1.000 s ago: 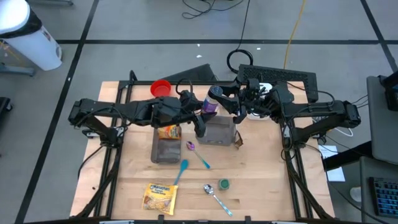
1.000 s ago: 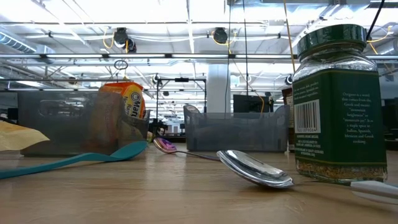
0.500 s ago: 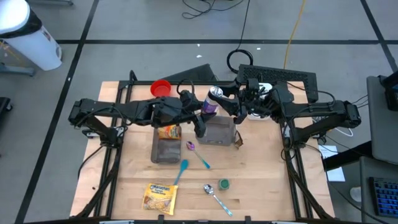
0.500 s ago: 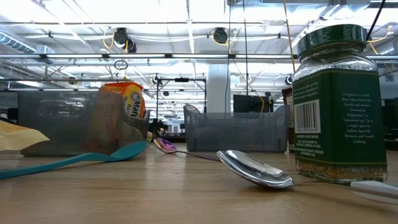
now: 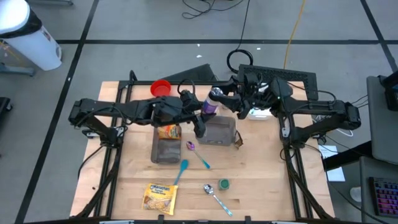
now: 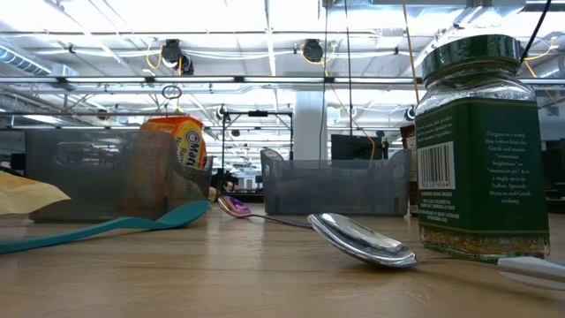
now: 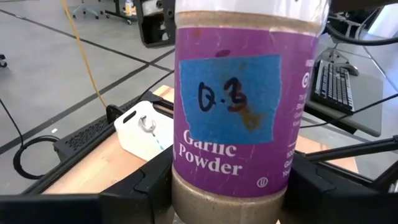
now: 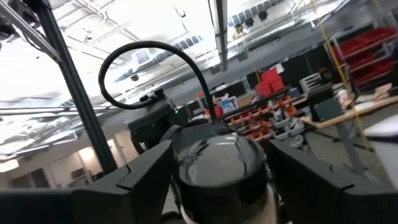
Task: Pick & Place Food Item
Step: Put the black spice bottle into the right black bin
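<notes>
Garlic powder jar (image 7: 241, 118): we see it upright, raised above the table at about 12 o'clock from the table's centre, over the far edge of the clear bin; a purple label with a blue tape patch faces the left wrist camera.
Left gripper (image 5: 206, 109): we find it clamped on the jar's lower body, one dark finger (image 7: 134, 186) pressed against each side.
Right gripper (image 5: 231, 99): we place it at the jar's cap, reaching in from 3 o'clock; its fingers (image 8: 146, 165) flank the cap (image 8: 219, 155) on both sides, and we cannot tell whether they press on it or stand just clear.
Clear bin (image 5: 219, 130): we see it directly under the jar, near the table's middle.
Second bin (image 5: 165, 147): at 9 o'clock of the first, with an orange snack pack (image 5: 168, 131) at its far end.
Oregano jar (image 6: 481, 146): standing at 6 o'clock on the table (image 5: 261, 180), a metal spoon (image 6: 360, 238) just beside it.
Teal spoon (image 5: 180, 171): we see it between the bins and a yellow packet (image 5: 159, 195) near the front edge.
Red cup (image 5: 160, 88): at 11 o'clock, by the far edge.
</notes>
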### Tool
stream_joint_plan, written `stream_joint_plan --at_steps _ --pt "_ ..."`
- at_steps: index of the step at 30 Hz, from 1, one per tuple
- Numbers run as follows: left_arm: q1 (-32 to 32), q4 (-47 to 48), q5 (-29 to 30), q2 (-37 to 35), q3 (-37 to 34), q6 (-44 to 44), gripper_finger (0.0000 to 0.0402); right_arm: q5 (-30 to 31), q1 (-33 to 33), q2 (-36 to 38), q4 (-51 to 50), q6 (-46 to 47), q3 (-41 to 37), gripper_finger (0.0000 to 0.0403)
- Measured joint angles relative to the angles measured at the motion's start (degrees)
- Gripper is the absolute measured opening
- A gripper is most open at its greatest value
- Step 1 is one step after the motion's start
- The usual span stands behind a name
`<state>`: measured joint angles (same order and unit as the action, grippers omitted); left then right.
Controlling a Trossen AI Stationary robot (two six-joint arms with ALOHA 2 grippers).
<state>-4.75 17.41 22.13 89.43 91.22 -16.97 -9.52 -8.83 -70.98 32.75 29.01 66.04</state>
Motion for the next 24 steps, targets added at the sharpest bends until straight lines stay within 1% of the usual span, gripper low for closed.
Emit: stream_joint_plan --at_steps 4,7,15,17,19,22,24 --pt "0.41 0.64 -0.91 -0.65 0.0 0.16 0.0208 -4.18 -2.16 0.07 -0.07 1.23 0.02 0.0254" --pt "0.68 1.27 -1.1 -1.33 0.0 0.15 0.0204 -7.31 -3.63 0.86 -1.34 0.03 0.02 0.0254" --pt "0.77 5.88 -2.31 -3.36 0.09 -0.79 0.0211 -7.21 -7.01 5.75 -10.82 -4.5 0.04 0.0254" --pt "1.08 8.34 -4.02 -3.78 0.04 -1.34 0.0207 -7.21 -7.68 6.47 -14.86 -5.56 1.43 0.0254" --pt "1.68 8.07 -6.61 -3.78 0.04 -2.17 0.0204 -7.21 -8.2 6.62 -20.83 -7.94 4.2 0.0254" --pt "2.7 8.75 -10.1 -3.76 0.04 -2.8 0.0204 -7.27 -8.41 5.38 -30.41 -12.51 10.36 0.0254" --pt "3.18 9.12 -11.31 -3.76 0.04 -3.23 0.0206 -7.3 -8.41 4.21 -36.85 -14.97 14.18 0.0254"
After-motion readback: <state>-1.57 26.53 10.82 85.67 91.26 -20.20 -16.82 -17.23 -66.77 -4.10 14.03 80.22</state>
